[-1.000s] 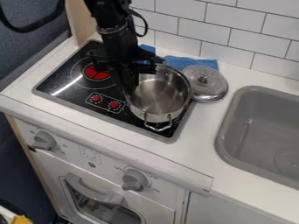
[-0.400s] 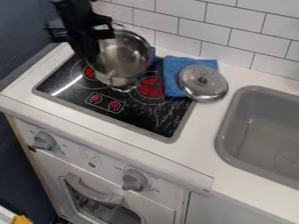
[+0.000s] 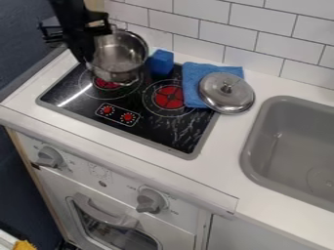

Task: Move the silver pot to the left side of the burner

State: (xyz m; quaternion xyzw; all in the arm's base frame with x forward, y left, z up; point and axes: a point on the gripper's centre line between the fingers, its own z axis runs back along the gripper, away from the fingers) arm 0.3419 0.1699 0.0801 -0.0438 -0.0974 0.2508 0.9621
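silver pot in the gripper's grip

the black gripper is closed on the side of the silver pot. the pot is just to the gripper's right, as the camera sees it, over the back of the stove top. the left burner is below the gripper and a bit right, partly hidden by the pot. more to the gripper's right are a blue block, then a blue cloth with a shiny lid partly on it. the gray sink is far right of the gripper, lower down.
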